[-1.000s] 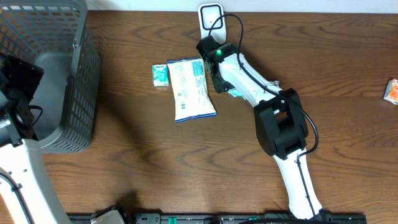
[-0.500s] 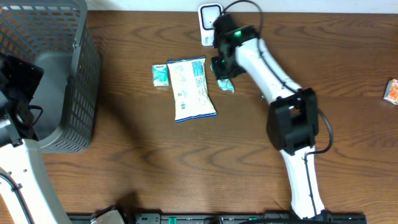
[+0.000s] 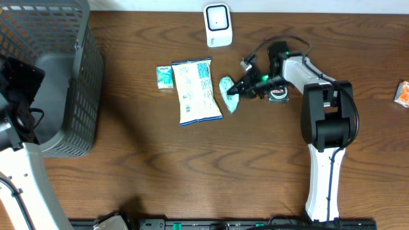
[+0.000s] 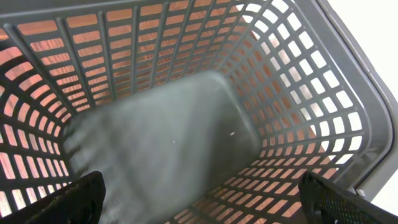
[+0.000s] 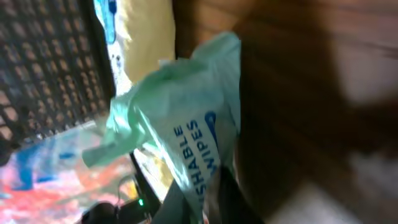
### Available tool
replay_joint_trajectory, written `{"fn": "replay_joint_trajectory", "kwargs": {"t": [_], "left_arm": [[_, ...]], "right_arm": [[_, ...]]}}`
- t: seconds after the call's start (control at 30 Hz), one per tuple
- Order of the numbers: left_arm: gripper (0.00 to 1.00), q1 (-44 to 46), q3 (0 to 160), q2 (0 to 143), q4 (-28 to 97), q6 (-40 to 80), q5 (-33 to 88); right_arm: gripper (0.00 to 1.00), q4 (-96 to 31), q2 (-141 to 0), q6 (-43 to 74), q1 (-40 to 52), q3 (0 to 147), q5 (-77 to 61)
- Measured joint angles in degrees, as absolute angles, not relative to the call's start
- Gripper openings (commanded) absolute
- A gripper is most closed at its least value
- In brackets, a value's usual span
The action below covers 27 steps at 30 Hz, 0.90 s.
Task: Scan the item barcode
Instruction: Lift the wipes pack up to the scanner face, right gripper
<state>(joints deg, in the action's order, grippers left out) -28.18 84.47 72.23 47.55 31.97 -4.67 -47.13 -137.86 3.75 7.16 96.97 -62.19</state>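
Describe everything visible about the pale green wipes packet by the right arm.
The wipes packet is a small pale green pouch of soft, crinkled film, blue lettering reading "SHABLE WIPES". The right pincer is shut on one end. It sits tilted beside the white snack bag, toward the right arm; whether it touches the table is unclear.

A mint-green wipes packet, lettered in blue, is pictured on a dark brown, wood-grained table. A white snack bag is printed in blue, and a small carton is marked in teal and white. A white scanner is fronted by a dark window. A grey basket is patterned with a lattice of slots. An orange-and-white packet is also seen.
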Motion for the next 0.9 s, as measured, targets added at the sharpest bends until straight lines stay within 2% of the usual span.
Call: {"fn": "replay_joint_trajectory", "kwargs": {"t": [0.13,0.23,0.37,0.5,0.73,0.83,0.9], "left_arm": [[0.98,-28.18,84.47,72.25,47.55,31.97,-4.67],[0.98,-28.18,84.47,72.25,47.55,31.94,-4.67],[0.98,-28.18,84.47,72.25,47.59,31.97,-4.67],[0.98,-28.18,84.47,72.25,47.55,31.97,-4.67],[0.98,-28.18,84.47,72.25,47.53,31.97,-4.67],[0.98,-28.18,84.47,72.25,47.55,31.97,-4.69],[0.98,-28.18,84.47,72.25,47.55,31.97,-4.67]], "right_arm": [[0.42,-47.57,-137.86,5.28,3.90,96.03,-62.92],[0.59,-53.10,-137.84,5.58,0.95,98.45,-59.05],[0.63,-67.96,-137.16,5.93,-2.48,109.47,-44.64],[0.73,-72.40,-136.42,3.99,-0.84,116.55,-37.67],[0.70,-66.61,-136.11,3.03,8.43,114.56,-28.47],[0.64,-63.64,-136.11,4.82,12.05,111.15,-24.67],[0.41,-62.57,-135.68,5.50,13.19,109.73,-23.94]]}}
